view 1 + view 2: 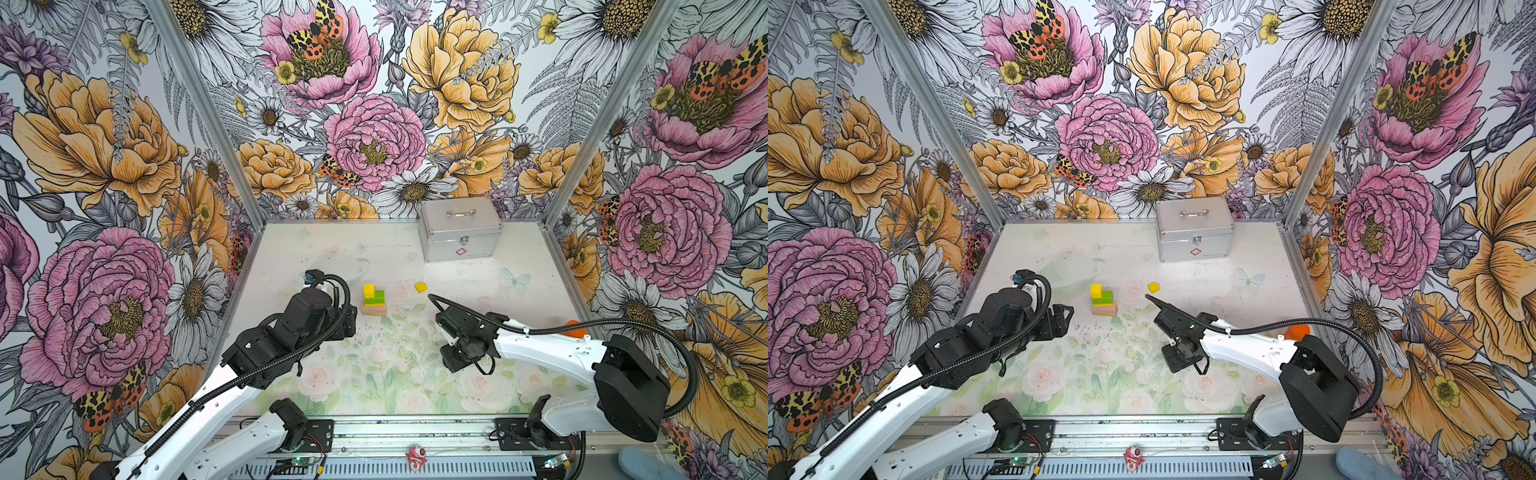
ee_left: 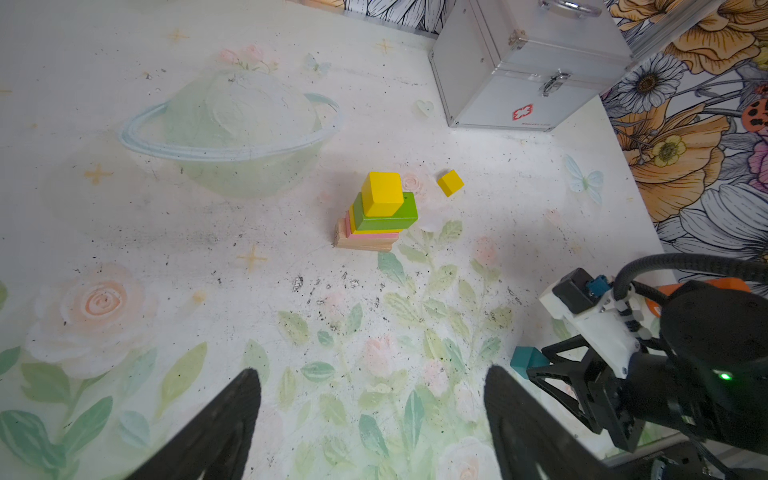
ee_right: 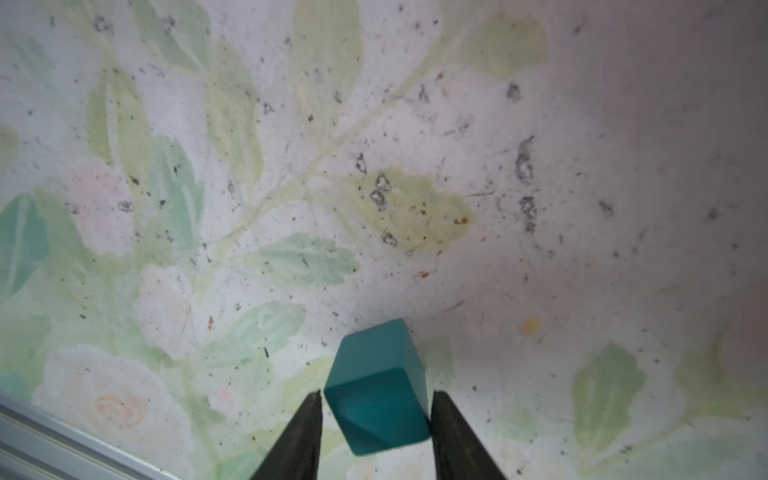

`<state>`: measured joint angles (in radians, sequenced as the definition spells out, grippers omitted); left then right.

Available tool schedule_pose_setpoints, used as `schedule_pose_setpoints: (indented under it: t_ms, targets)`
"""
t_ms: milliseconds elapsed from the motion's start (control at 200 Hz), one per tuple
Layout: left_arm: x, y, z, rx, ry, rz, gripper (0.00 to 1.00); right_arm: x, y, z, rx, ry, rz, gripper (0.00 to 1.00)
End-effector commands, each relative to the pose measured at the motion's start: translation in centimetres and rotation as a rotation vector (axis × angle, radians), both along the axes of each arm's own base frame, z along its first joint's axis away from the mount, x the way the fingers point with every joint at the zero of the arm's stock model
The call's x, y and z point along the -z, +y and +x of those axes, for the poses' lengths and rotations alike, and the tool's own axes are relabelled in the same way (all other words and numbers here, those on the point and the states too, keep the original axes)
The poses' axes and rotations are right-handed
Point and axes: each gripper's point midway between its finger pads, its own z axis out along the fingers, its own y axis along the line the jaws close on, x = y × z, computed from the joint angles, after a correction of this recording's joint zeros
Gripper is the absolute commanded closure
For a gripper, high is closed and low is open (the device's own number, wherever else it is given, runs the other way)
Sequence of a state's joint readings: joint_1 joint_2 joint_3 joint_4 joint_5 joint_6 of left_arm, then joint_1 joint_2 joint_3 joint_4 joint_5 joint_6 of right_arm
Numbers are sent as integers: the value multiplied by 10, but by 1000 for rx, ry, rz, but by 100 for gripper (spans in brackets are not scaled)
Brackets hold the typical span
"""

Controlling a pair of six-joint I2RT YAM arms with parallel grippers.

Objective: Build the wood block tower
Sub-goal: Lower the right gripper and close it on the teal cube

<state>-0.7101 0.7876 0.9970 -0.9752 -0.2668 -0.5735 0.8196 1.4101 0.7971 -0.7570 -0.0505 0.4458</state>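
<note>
Nearest me, my right gripper (image 3: 376, 394) is down at the counter (image 1: 395, 374) with its jaws set narrow, one finger close on each side of the teal cube (image 3: 376, 361). A sliver of gap shows at one finger, so I cannot tell whether the cube is truly clamped. I judge this to be the pick-up of that cube. It has no long axis, but it sits skewed to the jaws with one edge turned toward the wrist camera, so the grip may bite on corners. A little further off, the left gripper (image 1: 348, 320) hangs with jaws wide and empty, facing the tower (image 1: 373, 300). The tower stands upright mid-counter, long axis vertical, from its tan base (image 1: 373, 311) up to a green bar (image 1: 377, 297). In both top views the bar lies crosswise, with a yellow cube (image 1: 369, 289) on its left end. The next move, I reckon, calls for a firm close, a straight lift, and setting the teal cube square on the bar's bare right end. Beyond, a loose yellow cube (image 1: 420, 286) lies apart to the right, and the silver case (image 1: 461, 228) stands by the back wall.
</note>
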Motion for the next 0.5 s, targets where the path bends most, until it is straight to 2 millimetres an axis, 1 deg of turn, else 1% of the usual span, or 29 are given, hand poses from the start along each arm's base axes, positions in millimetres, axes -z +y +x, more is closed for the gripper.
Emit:
schedule_pose_setpoints:
  t_ms: [0,205,320,415,495]
  targets:
    - [-12,-3,-2,20,-32,-35,14,-2,6,3,-14,-18,15,55]
    - [-16,-1,-3,20,-43,-41,14,-5,8,6,-21,-27,4,57]
    - [-17,0,-4,21,-46,-46,14,-3,8,6,-27,-19,-14,60]
    - [-18,1,-5,20,-51,-50,14,-3,8,7,-34,-22,-26,61]
    - [-18,1,-6,25,-52,-49,13,-4,8,9,-34,-25,-36,64]
